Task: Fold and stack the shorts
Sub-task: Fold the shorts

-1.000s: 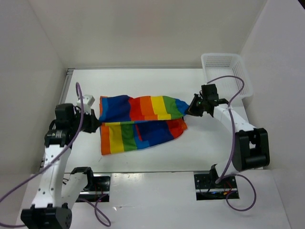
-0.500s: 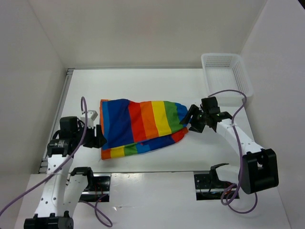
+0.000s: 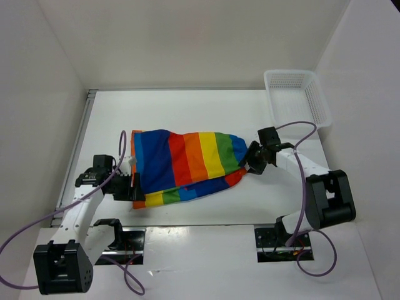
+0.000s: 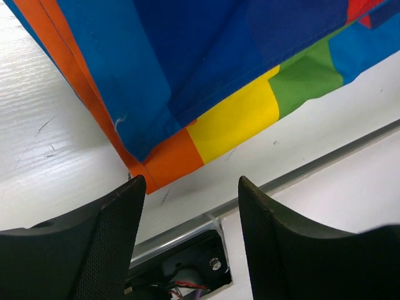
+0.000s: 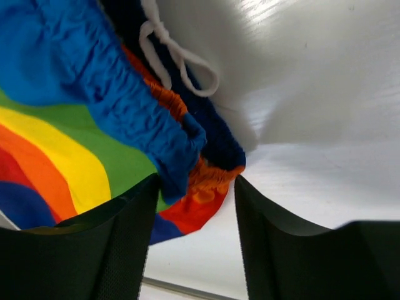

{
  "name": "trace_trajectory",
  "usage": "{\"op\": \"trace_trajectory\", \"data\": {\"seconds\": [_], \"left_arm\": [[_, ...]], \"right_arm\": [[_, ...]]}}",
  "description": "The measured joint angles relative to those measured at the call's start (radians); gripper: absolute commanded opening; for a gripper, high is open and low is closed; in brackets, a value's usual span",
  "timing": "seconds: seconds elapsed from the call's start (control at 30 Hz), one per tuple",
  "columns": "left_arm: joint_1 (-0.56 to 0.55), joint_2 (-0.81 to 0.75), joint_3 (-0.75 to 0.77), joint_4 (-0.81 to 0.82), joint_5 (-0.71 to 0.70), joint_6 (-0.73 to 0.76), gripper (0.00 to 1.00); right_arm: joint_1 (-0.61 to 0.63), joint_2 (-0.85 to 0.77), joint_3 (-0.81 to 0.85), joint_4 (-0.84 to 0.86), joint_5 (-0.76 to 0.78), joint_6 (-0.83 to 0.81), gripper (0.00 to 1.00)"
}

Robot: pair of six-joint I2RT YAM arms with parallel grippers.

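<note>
**Near edge.** Both arm bases sit at the near edge of the white worktop (image 3: 187, 119). A metal strip (image 4: 312, 165) runs along that edge, seen past the left jaws in the left wrist view.

**Left arm** (image 3: 94, 187). It lies low over the worktop and reaches in towards the left end of the shorts (image 3: 187, 165). The left jaws stand apart with nothing between them. In the wrist view the orange corner of the hem (image 4: 165, 165) lies on the worktop just ahead of the gap. I cannot tell whether it touches either finger.

**Shorts.** They lie flat near the middle of the worktop, between the two arms, with their long axis running left to right. They are folded over on themselves. The upper layer shows blue, red, orange, yellow, green and blue bands from left to right. A narrow strip of the lower layer shows along the near side, in orange, yellow, green and blue.

**Right arm** (image 3: 300, 165). It reaches in to the right end of the shorts, where the gathered waistband (image 5: 125, 112) lies. The right jaws stand apart and are not clamped. The blue waistband end and the orange-red fabric beneath it lie just ahead of the gap. The white drawstring (image 5: 175, 62) lies looped on the worktop beyond the waistband.

**Far right corner.** A white mesh basket (image 3: 297, 97) stands well apart from the shorts.
</note>
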Motion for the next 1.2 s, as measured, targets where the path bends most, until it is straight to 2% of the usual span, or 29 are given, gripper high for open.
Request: {"op": "trace_trajectory", "data": {"seconds": [0.07, 0.1, 0.13, 0.2, 0.23, 0.33, 0.53, 0.67, 0.7, 0.8, 0.83, 0.97, 1.2], "left_arm": [[0.0, 0.008, 0.0, 0.01, 0.002, -0.001, 0.59], [0.0, 0.012, -0.001, 0.016, 0.003, -0.003, 0.52], [0.0, 0.019, -0.002, 0.025, 0.005, -0.003, 0.49], [0.0, 0.034, -0.005, 0.037, 0.006, -0.001, 0.47], [0.0, 0.04, -0.006, 0.042, 0.007, 0.0, 0.45], [0.0, 0.051, -0.007, 0.061, 0.004, 0.0, 0.44], [-0.008, 0.119, -0.006, 0.111, -0.029, 0.0, 0.44], [-0.033, 0.215, -0.003, 0.162, -0.033, -0.001, 0.39], [-0.042, 0.234, -0.002, 0.174, -0.033, -0.001, 0.36], [-0.069, 0.264, 0.005, 0.195, -0.034, -0.001, 0.11], [-0.074, 0.273, 0.012, 0.2, -0.035, 0.0, 0.0], [-0.08, 0.301, 0.08, 0.182, -0.053, 0.0, 0.0], [-0.07, 0.33, 0.383, 0.096, -0.087, 0.0, 0.0]], "right_arm": [[0.0, 0.028, 0.002, 0.018, 0.008, -0.001, 0.47], [0.0, 0.041, 0.004, 0.03, 0.013, -0.002, 0.42], [0.0, 0.054, 0.012, 0.036, 0.016, -0.002, 0.32], [0.0, 0.082, 0.034, 0.046, 0.021, -0.006, 0.22], [0.0, 0.093, 0.043, 0.054, 0.022, -0.009, 0.12], [0.0, 0.101, 0.065, 0.068, 0.027, -0.015, 0.0], [0.0, 0.102, 0.096, 0.084, 0.032, -0.019, 0.01], [0.0, 0.102, 0.101, 0.085, 0.031, -0.019, 0.01], [0.0, 0.102, 0.101, 0.085, 0.031, -0.019, 0.01], [0.0, 0.102, 0.107, 0.085, 0.031, -0.019, 0.01], [0.0, 0.102, 0.109, 0.085, 0.031, -0.019, 0.01], [0.0, 0.102, 0.113, 0.085, 0.031, -0.021, 0.0], [0.0, 0.085, 0.169, 0.048, 0.03, -0.053, 0.0]]}}
